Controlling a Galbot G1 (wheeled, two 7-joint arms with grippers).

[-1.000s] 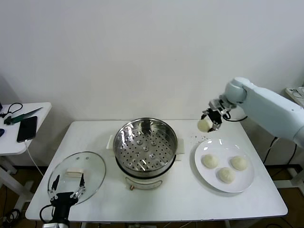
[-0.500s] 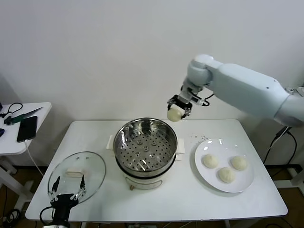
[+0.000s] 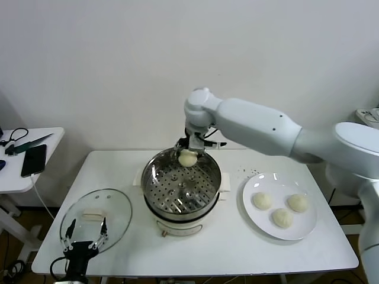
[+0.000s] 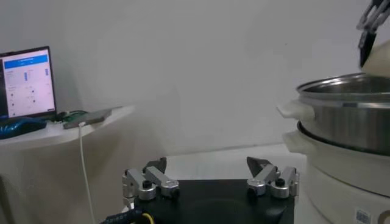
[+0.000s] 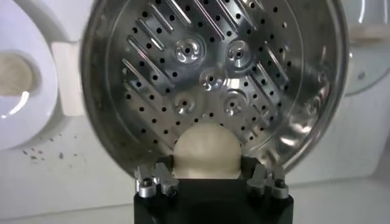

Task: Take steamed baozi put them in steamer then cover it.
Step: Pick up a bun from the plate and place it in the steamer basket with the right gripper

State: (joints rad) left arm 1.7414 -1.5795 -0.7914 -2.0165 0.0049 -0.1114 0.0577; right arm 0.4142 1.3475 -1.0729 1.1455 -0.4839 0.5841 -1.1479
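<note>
1 lid: glass lid [image 3: 95,220] flat at lower left of the head view, off the pot.
Left gripper [image 3: 83,235]: parked at lower left edge, just in front of the lid; fingers spread wide, holding nothing.
3 buns waiting: steamed baozi [image 3: 262,200] on the white plate [image 3: 302,232], lower right.
Steamer [image 3: 181,183]: centre of frame, tray bare, nothing inside yet.
Right gripper [image 3: 189,148]: above the far rim of the steamer, fingers clamped on either side of 1 carried bun [image 5: 207,152]; bun not yet touching the tray.
Step in hand: placing bun 1 of 4.
Next move, as a judgement: lower toward the perforated tray, release, then back to the plate.
</note>
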